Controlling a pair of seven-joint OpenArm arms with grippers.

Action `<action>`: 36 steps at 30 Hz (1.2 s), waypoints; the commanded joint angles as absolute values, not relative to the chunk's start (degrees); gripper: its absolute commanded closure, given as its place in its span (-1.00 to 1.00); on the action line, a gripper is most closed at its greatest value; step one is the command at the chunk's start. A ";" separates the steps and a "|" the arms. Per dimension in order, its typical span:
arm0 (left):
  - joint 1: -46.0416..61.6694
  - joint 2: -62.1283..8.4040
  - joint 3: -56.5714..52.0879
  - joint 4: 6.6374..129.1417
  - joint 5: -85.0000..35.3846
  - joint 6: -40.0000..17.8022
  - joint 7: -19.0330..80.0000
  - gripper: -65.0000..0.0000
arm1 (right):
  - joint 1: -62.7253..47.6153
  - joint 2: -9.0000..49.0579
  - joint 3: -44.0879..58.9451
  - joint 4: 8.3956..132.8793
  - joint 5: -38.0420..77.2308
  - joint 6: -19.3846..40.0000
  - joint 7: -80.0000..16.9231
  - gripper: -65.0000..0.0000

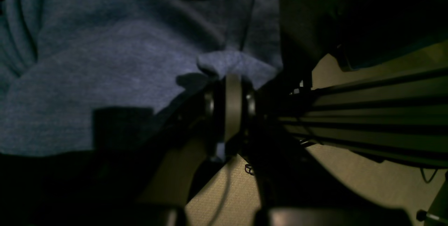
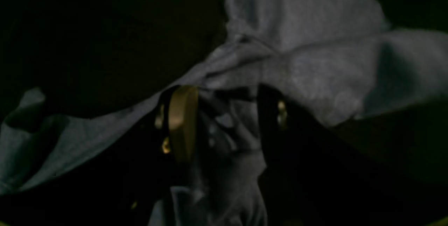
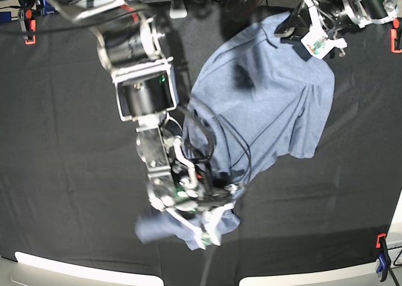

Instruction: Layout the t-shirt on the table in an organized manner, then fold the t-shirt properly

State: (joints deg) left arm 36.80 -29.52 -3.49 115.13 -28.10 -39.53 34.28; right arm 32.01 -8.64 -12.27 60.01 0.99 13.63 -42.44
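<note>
While held, t-shirt (image 3: 264,104) in left gripper only

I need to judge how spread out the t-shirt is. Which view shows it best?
The base view: the whole t-shirt lies stretched across the table. The left wrist and right wrist views show only dim close-up folds at each gripper.

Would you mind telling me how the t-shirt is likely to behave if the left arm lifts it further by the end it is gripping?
The t-shirt will probably sag, since it already drapes in soft folds from the left gripper. It looks light, as one small pinch holds it. Loose fabric will likely drag across the table.
</note>
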 commanded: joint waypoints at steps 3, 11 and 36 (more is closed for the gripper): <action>36.82 -30.02 -3.77 116.22 -28.97 -40.00 32.91 1.00 | 34.26 -9.00 -15.57 61.06 0.67 13.74 -41.17 0.15; 36.80 -30.02 -3.77 116.22 -28.97 -40.00 32.91 1.00 | 34.24 -9.00 -16.21 63.35 -5.72 15.31 -41.82 0.15; 36.73 -30.02 -3.77 116.25 -29.02 -40.00 32.45 1.00 | 38.44 0.38 6.31 42.22 2.28 19.42 -25.41 0.15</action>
State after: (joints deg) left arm 36.51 -29.41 -3.44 115.13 -28.10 -39.55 33.82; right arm 35.70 0.21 6.33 40.75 1.48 19.25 -27.22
